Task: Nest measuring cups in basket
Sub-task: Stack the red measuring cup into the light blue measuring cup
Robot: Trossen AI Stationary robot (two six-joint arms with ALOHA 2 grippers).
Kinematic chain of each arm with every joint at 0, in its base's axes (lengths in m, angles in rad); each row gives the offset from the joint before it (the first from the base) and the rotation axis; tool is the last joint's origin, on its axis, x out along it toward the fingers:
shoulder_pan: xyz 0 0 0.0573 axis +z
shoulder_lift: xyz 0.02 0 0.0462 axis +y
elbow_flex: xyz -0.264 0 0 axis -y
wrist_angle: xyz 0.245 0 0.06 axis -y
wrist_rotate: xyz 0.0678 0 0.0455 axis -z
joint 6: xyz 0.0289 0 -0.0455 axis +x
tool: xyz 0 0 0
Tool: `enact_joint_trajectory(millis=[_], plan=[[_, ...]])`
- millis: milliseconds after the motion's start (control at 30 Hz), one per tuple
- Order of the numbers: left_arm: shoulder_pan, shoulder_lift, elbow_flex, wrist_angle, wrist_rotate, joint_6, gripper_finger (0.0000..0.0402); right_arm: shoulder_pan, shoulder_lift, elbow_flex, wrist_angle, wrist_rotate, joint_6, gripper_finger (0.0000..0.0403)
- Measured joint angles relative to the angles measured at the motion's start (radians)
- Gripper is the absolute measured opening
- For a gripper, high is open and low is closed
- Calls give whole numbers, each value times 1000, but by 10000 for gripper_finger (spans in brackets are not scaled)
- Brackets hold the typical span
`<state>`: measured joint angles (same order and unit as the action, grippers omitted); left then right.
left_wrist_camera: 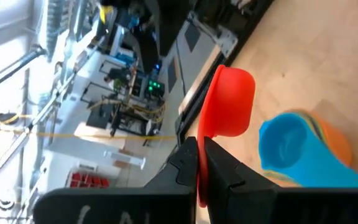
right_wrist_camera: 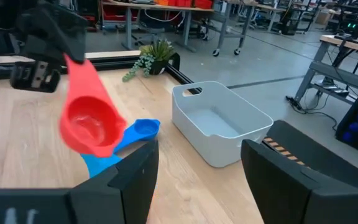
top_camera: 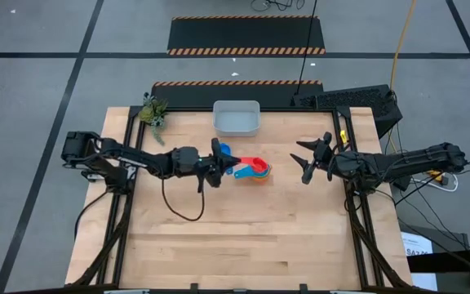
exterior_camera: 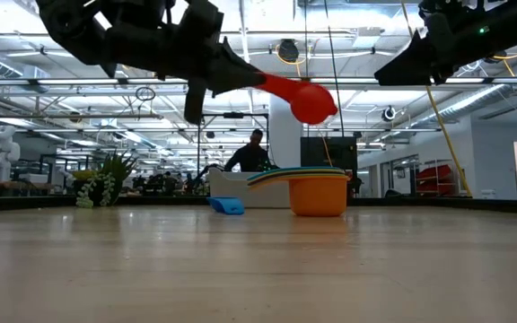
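Red cup (exterior_camera: pixel 311 99) was off the table, held in the air by its handle in the left gripper (left_wrist_camera: pixel 201 163), fingers clamped flat on the handle. Bowl hung above the stack in the low view; in the left wrist view the handle end vanished between the fingers, so grip depth was hard to read.

Stack (top_camera: pixel 258 170) sat mid-table, just in front of the basket (top_camera: pixel 236 118) but apart from it. Orange cup (exterior_camera: pixel 319 194) was the outermost one seen from the low view; thin green and yellow rims showed at its top edge, too stacked to count. From the left wrist view a light blue cup (left_wrist_camera: pixel 288 144) sat on top, hiding most of the orange one. How many cups were in the stack: could not tell.

One blue cup (top_camera: pixel 224 151) lay loose on the table beside the left gripper, between the stack and the basket; the arm cut it off in the high view. In the low view a blue piece (exterior_camera: pixel 226 205) showed left of the stack.

Basket sat at the far edge of the table, nothing visible inside from the right wrist view (right_wrist_camera: pixel 219 122); near wall hid part of its floor.

Right gripper (top_camera: pixel 307 160) hovered right of the stack, well apart from it, fingers spread, nothing between them.

Small plant (top_camera: pixel 153 112) stood at the far left corner. A person (exterior_camera: pixel 249 154) showed in the room behind the basket, lower part hidden by it.
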<state>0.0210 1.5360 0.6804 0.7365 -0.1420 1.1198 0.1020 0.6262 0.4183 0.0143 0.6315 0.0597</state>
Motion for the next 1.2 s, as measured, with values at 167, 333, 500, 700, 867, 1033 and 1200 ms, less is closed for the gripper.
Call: enact_joint_trajectory(millis=[167,333,500,700,867,1033,1200], plan=[[-12,20,0,3,-17,0,5,0,0,0,6,0,-29,224],[-4,94,1,65,-43,27,5,0,0,0,38,12,-69,224],[-2,163,1,157,-43,76,7,0,0,0,85,30,-95,224],[10,182,1,125,-82,83,5,0,0,0,117,31,-129,224],[25,182,1,109,-85,73,7,0,0,0,152,30,-155,224],[31,182,1,88,-86,76,8,0,0,0,154,30,-158,224],[23,181,1,89,-68,79,8,0,0,0,154,30,-162,224]])
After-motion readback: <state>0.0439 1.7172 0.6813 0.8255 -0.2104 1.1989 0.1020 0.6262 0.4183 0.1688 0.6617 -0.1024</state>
